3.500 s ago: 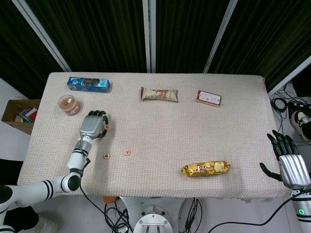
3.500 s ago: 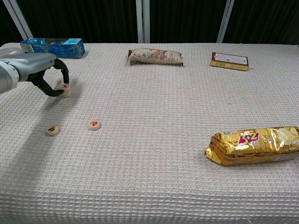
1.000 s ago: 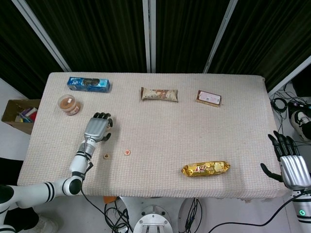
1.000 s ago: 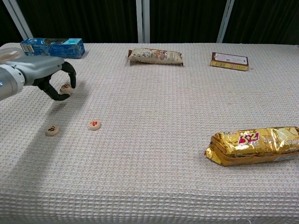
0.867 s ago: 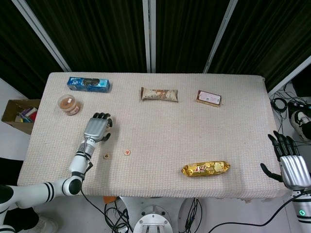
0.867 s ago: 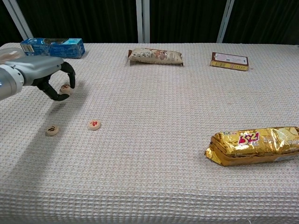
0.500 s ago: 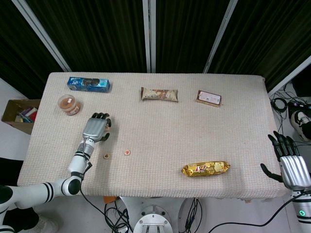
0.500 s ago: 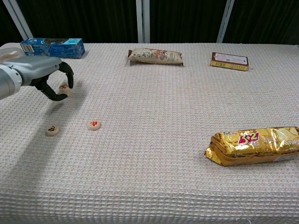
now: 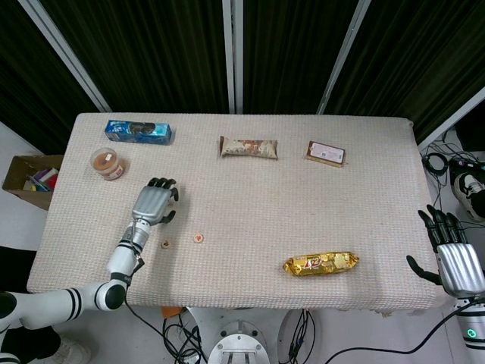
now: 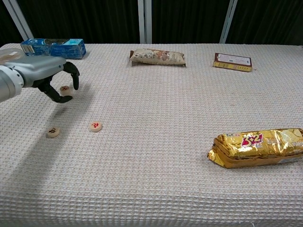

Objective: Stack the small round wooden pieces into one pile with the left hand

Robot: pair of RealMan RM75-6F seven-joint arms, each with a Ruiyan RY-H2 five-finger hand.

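Observation:
Three small round wooden pieces, two with red marks and one with a black mark, lie at the table's left. One piece (image 10: 64, 89) sits between the curled fingers of my left hand (image 10: 49, 75), with a gap showing between it and the fingertips (image 10: 75, 80); in the head view the left hand (image 9: 153, 203) hides it. Two more pieces lie apart nearer the front edge: one (image 10: 53, 132) (image 9: 164, 244) on the left, one (image 10: 95, 126) (image 9: 198, 238) on the right. My right hand (image 9: 453, 256) hangs beyond the table's right edge, fingers spread and holding nothing.
A gold snack bag (image 10: 258, 147) lies front right. Along the far edge sit a blue box (image 10: 53, 48), a beige packet (image 10: 157, 56) and a brown packet (image 10: 232, 62). A round tub (image 9: 107, 163) stands far left. A cardboard box (image 9: 30, 179) sits off the table's left.
My left hand has shifted slightly to the right and its fingers have spread away from the piece they were pinching. The piece stays in place. The right hand has not moved.

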